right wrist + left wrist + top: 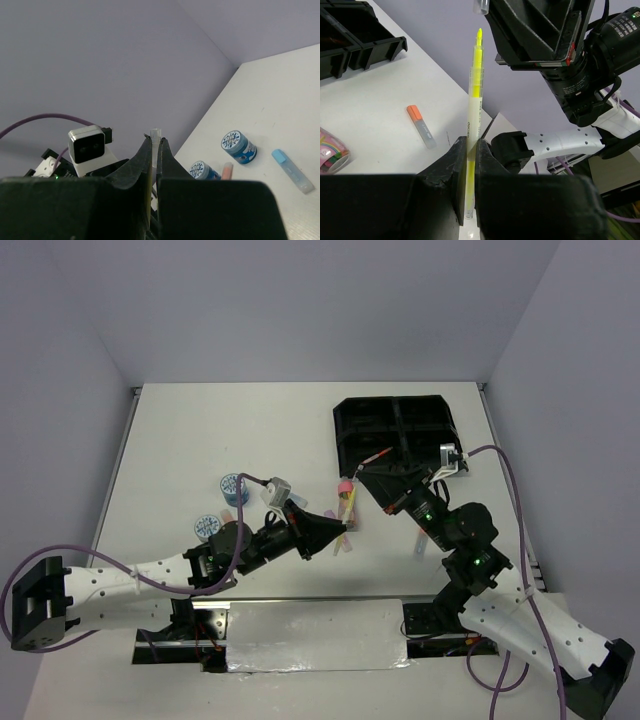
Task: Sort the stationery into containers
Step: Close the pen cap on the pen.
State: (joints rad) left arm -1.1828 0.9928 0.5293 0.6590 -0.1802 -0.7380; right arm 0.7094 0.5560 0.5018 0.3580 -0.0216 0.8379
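My left gripper is shut on a thin yellow pen, which stands upright with its bare yellow tip at the top. My right gripper is shut on an orange pen. It holds that pen's clear end just above the tip, with a small gap showing in the left wrist view. Two blue-white tape rolls stand left of the left gripper. The black four-compartment tray is at the far right.
An orange-capped marker lies on the table near the pen. A pink-lidded jar and purple markers lie under the grippers. A blue marker lies right of the tape rolls. The two arms nearly touch over the table's middle.
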